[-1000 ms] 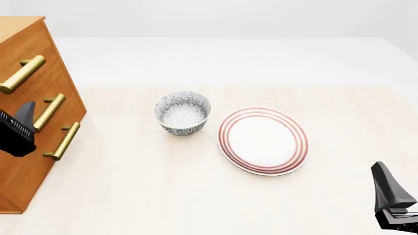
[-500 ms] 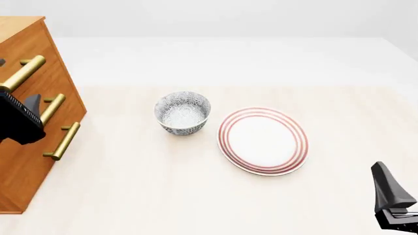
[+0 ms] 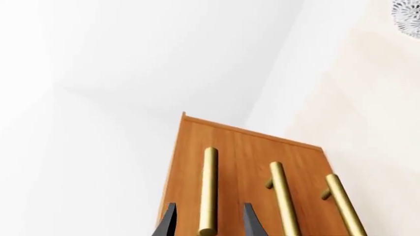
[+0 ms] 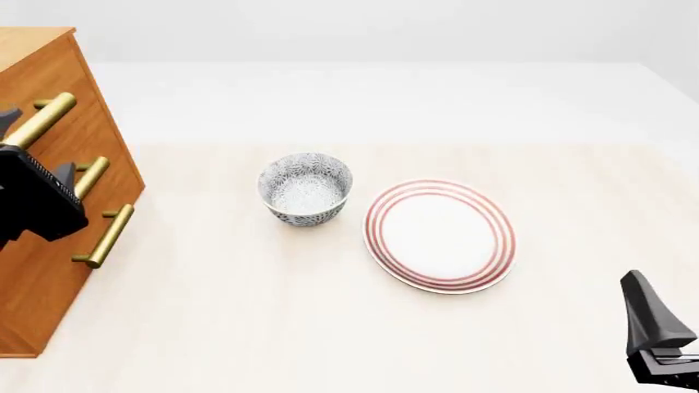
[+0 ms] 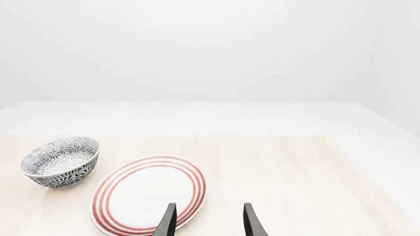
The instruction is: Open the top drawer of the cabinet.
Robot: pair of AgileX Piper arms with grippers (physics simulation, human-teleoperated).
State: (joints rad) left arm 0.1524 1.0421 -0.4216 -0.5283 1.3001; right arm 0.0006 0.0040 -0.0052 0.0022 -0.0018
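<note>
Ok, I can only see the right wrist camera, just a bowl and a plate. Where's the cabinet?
Observer: The cabinet is at the far left of the front view, left of the bowl.
Child: Is the other arm there?
Observer: Yes. The left gripper is open, with a finger on each side of the brass handle of the top drawer.
Child: Is it open?
Observer: Not yet. Its front looks flush with the drawers below.

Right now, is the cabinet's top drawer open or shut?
Shut: the top drawer sits flush with the cabinet front, and the open left gripper only straddles its brass handle.
</note>
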